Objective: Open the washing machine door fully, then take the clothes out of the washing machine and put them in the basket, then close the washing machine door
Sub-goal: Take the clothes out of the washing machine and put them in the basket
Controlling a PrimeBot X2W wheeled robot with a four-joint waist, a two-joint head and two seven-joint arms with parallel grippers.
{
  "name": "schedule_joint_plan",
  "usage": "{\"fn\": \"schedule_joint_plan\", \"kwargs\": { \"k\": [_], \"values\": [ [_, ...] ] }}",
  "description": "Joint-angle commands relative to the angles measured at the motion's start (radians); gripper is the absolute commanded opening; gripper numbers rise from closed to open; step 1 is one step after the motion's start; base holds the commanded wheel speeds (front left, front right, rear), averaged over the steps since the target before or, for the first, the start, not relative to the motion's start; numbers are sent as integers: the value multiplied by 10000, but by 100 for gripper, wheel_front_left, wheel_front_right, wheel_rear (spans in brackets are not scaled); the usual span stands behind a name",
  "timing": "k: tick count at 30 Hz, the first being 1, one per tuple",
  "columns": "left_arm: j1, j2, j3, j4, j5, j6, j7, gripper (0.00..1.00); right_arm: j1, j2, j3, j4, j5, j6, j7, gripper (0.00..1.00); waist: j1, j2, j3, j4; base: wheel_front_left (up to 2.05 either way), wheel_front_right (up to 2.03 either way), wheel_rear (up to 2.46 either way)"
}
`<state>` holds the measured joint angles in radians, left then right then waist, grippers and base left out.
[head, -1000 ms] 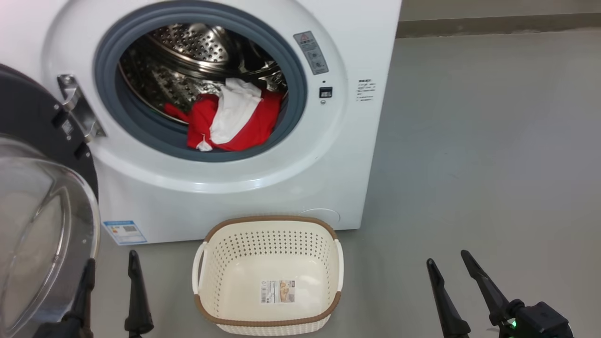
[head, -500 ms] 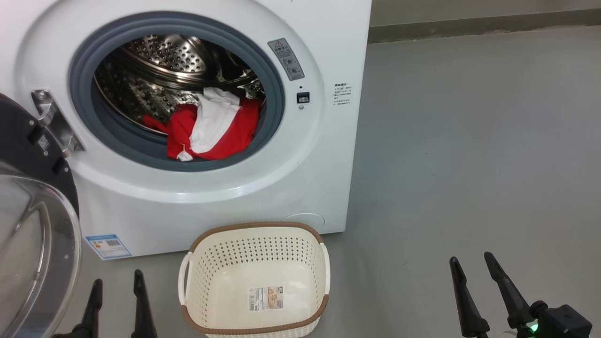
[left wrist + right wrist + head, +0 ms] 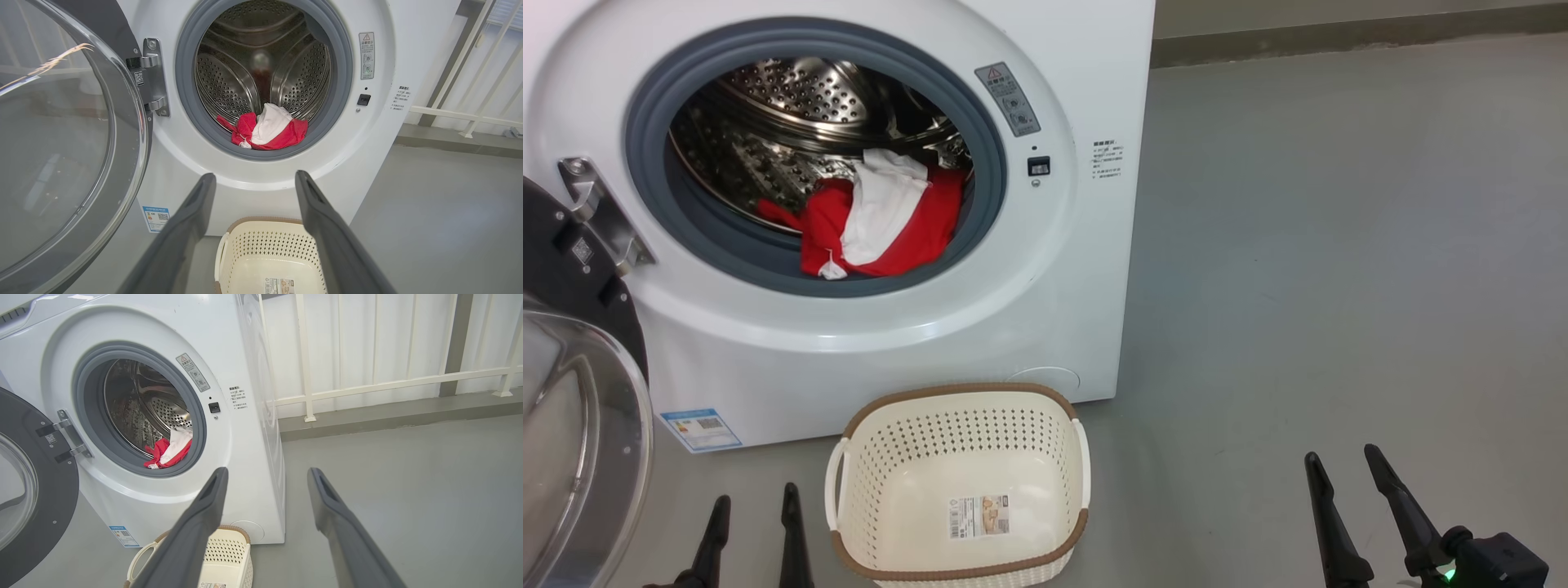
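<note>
The white washing machine (image 3: 1062, 245) stands with its door (image 3: 572, 425) swung wide to the left, glass bowl facing me. Red and white clothes (image 3: 874, 220) lie at the front lip of the steel drum, also seen as clothes (image 3: 265, 130) and clothes (image 3: 169, 451). The cream basket (image 3: 956, 408) sits on the floor right before the machine, holding nothing but its sticker. My left gripper (image 3: 754, 506) hangs open at the lower left, just left of the basket. My right gripper (image 3: 1343, 459) is open at the lower right over bare floor. Both are well short of the drum.
Grey floor (image 3: 1339, 245) stretches to the right of the machine. A white railing (image 3: 388, 381) and a low kerb run behind it. The open door takes up the space at my left.
The whole head view has shifted left, so the camera moved. The left gripper's fingers now show lower and further right, away from the door glass. The clothes and basket lie as before.
</note>
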<state>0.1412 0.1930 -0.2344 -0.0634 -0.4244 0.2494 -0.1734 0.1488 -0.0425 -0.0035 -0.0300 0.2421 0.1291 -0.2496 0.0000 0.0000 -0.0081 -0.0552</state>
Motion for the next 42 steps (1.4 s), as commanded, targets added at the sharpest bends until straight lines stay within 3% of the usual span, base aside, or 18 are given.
{"fn": "schedule_joint_plan", "kwargs": {
  "k": [1, 27, 42],
  "values": [
    [-440, 179, 310, -189, -9, -55, -78, 100, -149, -78, 265, -202, -34, 16, -119, 100, 0, 0, 11, 5, 0, 0, 0],
    [-522, 359, 1, -199, 81, -83, -51, 100, -123, -78, 402, -150, -45, 16, -121, 100, 0, 0, -46, 42, 0, 0, 0],
    [-930, 407, -50, -346, 75, -89, -57, 100, -262, -78, 330, -332, -67, 16, -122, 100, 0, 0, 671, 183, 0, 0, 0]
  ]
}}
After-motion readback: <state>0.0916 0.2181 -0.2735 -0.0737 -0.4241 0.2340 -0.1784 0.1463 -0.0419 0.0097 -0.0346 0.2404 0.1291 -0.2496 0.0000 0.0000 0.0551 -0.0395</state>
